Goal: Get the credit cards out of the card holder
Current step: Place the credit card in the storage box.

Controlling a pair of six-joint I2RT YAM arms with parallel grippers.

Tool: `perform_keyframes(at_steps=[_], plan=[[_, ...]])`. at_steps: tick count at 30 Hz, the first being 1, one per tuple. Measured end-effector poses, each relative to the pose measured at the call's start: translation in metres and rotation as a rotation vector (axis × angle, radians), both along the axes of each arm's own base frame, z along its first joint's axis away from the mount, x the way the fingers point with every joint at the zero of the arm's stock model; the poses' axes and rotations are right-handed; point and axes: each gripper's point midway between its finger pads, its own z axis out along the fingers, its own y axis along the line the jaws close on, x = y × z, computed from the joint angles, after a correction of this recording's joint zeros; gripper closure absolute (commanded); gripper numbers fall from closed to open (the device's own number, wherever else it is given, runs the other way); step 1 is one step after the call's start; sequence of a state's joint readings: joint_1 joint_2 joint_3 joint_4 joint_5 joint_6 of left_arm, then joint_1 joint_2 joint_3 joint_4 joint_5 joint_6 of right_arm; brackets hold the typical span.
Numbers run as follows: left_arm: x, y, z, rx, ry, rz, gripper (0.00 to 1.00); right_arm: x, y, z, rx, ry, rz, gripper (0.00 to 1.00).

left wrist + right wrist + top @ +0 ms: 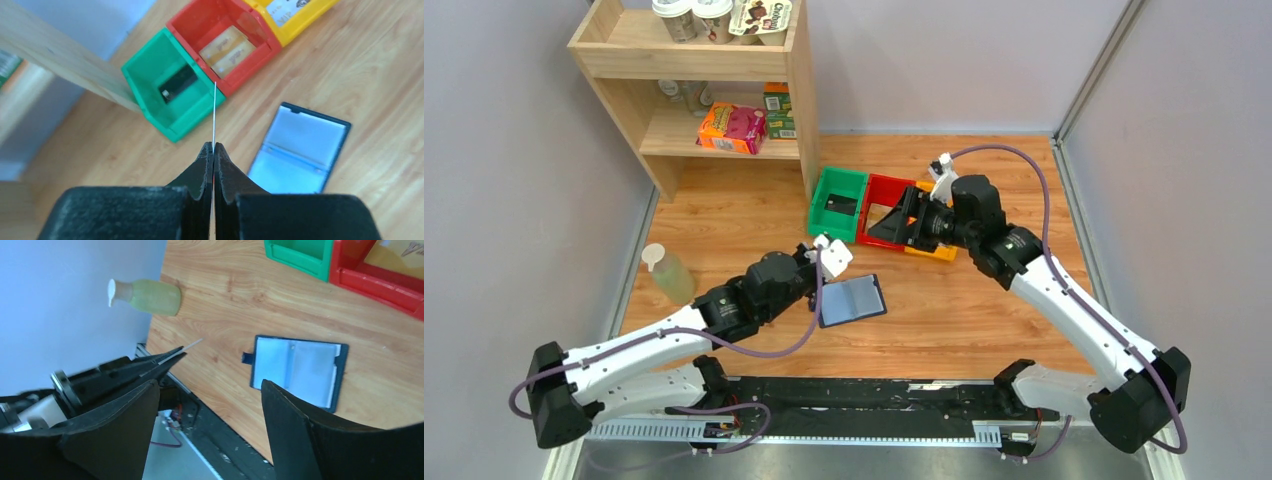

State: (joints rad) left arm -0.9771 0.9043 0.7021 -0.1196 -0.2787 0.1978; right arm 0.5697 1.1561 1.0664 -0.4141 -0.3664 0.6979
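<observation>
Blue holder [300,150] lies open and looks empty; cards [227,50] sit in bins [187,122]. My left fingers [214,150] pinch one card [214,112], maybe the last; right fingers [904,222] stand spread.

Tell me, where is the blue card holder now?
Overhead view: the card holder lies open at the middle of the table, just near-side of the green bin.

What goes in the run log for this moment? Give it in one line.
left gripper: shut on credit card | right gripper: open, empty | card holder: open flat on table
</observation>
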Motion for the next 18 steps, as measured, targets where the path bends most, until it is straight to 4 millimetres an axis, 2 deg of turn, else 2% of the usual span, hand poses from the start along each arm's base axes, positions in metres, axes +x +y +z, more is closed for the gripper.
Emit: perform_keyframes(at_steps=[4,8,14,18], plan=[[0.004,-0.015,0.008,0.141,-0.178,-0.025,1.0,-0.006,0.009,0.007,0.077,0.085,-0.052,0.25],[0.005,-0.029,0.018,0.224,-0.315,-0.044,1.0,-0.012,0.018,0.001,0.121,0.17,-0.087,0.28],[0.005,-0.043,0.025,0.273,-0.408,-0.067,1.0,-0.009,0.022,-0.004,0.17,0.234,-0.137,0.34],[0.002,-0.051,0.026,0.288,-0.435,-0.094,1.0,-0.004,0.027,-0.009,0.191,0.266,-0.155,0.45]])
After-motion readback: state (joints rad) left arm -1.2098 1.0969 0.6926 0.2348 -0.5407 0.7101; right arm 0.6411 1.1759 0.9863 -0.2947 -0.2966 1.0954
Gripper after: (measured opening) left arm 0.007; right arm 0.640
